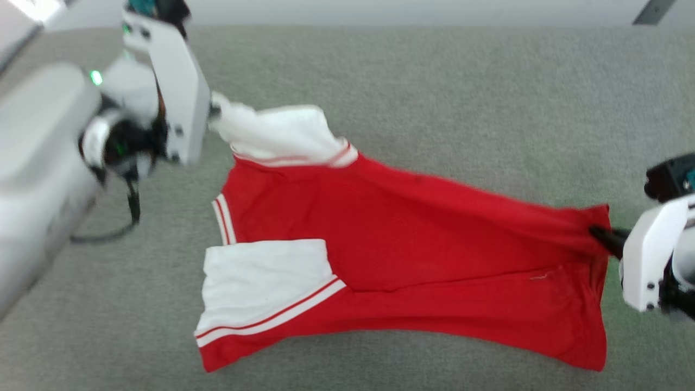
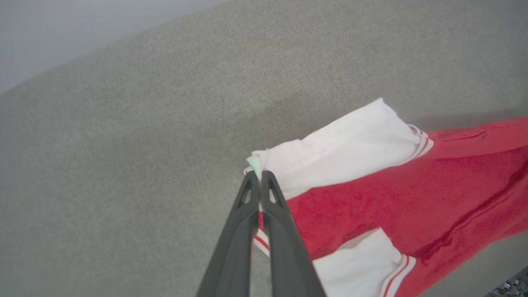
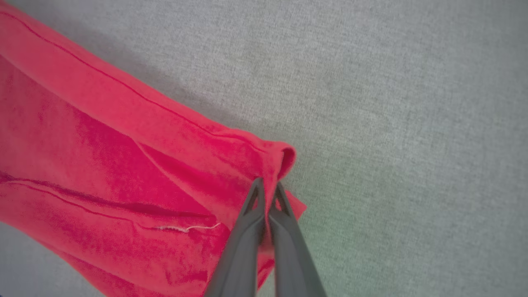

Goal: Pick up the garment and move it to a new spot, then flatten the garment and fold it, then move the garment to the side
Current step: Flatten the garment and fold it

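Left gripper (image 2: 260,177): fingers pressed together, clamped on the outer edge of a white sleeve (image 2: 346,144); cloth bunches at the tips.
Right gripper (image 3: 267,187): fingers likewise pressed together, pinching the upper corner of the red hem (image 3: 284,159), which folds over above the tips.
Garment (image 1: 407,233): red jersey T-shirt, drawn out sideways between the two grippers, collar end toward the left gripper and hem end toward the right one.
Tension: the upper edge runs taut from grip to grip, with long creases following the same line.
Lift: a shadow lies on the surface just beyond both held corners, so these stand clear of it. The lower edge rests on the surface.
Second sleeve (image 1: 260,282): white, lying across the lower left of the red body, ungripped.
Trim (image 1: 271,320): red and white stripes where both sleeves join the red body and at the collar.
Defect noted: a short pale loose thread (image 3: 189,227) on the red cloth near the right gripper.
Surface (image 1: 434,81): grey woven fabric, extending on all sides of the garment.
Left arm (image 1: 38,179): pale forearm at the far left, with a dark cable (image 1: 130,217) looping beneath it.
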Motion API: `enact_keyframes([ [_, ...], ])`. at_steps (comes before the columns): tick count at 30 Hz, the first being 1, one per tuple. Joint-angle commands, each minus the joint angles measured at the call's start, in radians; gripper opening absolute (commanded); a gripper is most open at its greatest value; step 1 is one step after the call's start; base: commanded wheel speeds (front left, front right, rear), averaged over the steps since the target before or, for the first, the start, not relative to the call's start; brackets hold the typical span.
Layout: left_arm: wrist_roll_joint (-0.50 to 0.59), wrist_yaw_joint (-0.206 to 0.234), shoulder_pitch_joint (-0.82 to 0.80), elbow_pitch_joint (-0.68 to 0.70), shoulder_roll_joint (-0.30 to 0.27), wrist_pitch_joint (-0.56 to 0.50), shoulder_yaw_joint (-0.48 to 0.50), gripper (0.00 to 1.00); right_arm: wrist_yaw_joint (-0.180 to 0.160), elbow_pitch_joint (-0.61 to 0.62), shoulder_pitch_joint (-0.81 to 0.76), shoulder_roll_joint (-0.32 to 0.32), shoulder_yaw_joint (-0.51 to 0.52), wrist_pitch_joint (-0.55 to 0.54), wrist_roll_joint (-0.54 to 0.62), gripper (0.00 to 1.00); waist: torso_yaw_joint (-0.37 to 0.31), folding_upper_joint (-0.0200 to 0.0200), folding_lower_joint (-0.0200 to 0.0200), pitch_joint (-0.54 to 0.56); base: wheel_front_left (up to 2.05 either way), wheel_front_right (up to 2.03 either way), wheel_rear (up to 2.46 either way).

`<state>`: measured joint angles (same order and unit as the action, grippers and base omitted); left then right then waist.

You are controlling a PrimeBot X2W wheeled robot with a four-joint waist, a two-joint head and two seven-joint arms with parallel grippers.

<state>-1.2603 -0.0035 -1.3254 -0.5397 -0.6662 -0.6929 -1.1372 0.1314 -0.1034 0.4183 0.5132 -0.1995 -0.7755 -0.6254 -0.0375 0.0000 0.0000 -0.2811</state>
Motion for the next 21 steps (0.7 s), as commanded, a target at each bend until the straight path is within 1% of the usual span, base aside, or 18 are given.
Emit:
enact_keyframes([
  [1, -0.01, 0.033, 0.04, 0.058, -0.023, -0.01, -0.006, 0.0, -0.002, 0.012, -0.029, 0.003, 0.011, -0.011, -0.012, 0.0, 0.046, 0.0, 0.0, 0.053, 0.0, 0.0, 0.0],
  [5, -0.047, 0.163, 0.152, 0.303, -0.118, -0.055, -0.022, 0.0, -0.002, 0.048, -0.1, -0.003, 0.033, -0.045, -0.004, 0.0, 0.054, 0.0, 0.0, 0.069, 0.0, 0.0, 0.0],
  [7, -0.07, 0.224, 0.21, 0.416, -0.155, -0.068, -0.032, 0.0, -0.002, 0.056, -0.129, -0.004, 0.036, -0.06, 0.006, 0.0, 0.057, 0.0, 0.0, 0.074, 0.0, 0.0, 0.0],
  [9, -0.084, 0.272, 0.257, 0.497, -0.182, -0.065, -0.041, 0.0, -0.002, 0.056, -0.147, -0.015, 0.045, -0.069, 0.012, 0.0, 0.059, 0.0, 0.0, 0.078, 0.0, 0.0, 0.0],
  [11, -0.095, 0.306, 0.304, 0.545, -0.198, -0.064, -0.053, 0.0, -0.002, 0.05, -0.164, -0.018, 0.04, -0.084, 0.021, 0.0, 0.059, 0.0, 0.0, 0.082, 0.0, 0.0, 0.0],
  [13, -0.118, 0.328, 0.345, 0.562, -0.199, -0.063, -0.062, 0.0, -0.002, 0.037, -0.169, -0.031, 0.031, -0.096, 0.021, 0.0, 0.058, 0.0, 0.0, 0.086, 0.0, 0.0, 0.0],
  [15, -0.13, 0.338, 0.378, 0.555, -0.193, -0.066, -0.072, 0.0, -0.002, 0.025, -0.17, -0.037, 0.018, -0.101, 0.023, 0.0, 0.056, 0.0, 0.0, 0.09, 0.0, 0.0, 0.0],
  [18, -0.149, 0.329, 0.416, 0.512, -0.171, -0.054, -0.08, 0.0, -0.002, 0.001, -0.164, -0.048, 0.005, -0.104, 0.026, 0.0, 0.052, 0.0, 0.0, 0.099, 0.0, 0.0, 0.0],
  [21, -0.153, 0.301, 0.439, 0.452, -0.146, -0.041, -0.085, 0.0, -0.002, -0.035, -0.145, -0.052, -0.01, -0.096, 0.02, 0.0, 0.046, 0.0, 0.0, 0.108, 0.0, 0.0, 0.0],
])
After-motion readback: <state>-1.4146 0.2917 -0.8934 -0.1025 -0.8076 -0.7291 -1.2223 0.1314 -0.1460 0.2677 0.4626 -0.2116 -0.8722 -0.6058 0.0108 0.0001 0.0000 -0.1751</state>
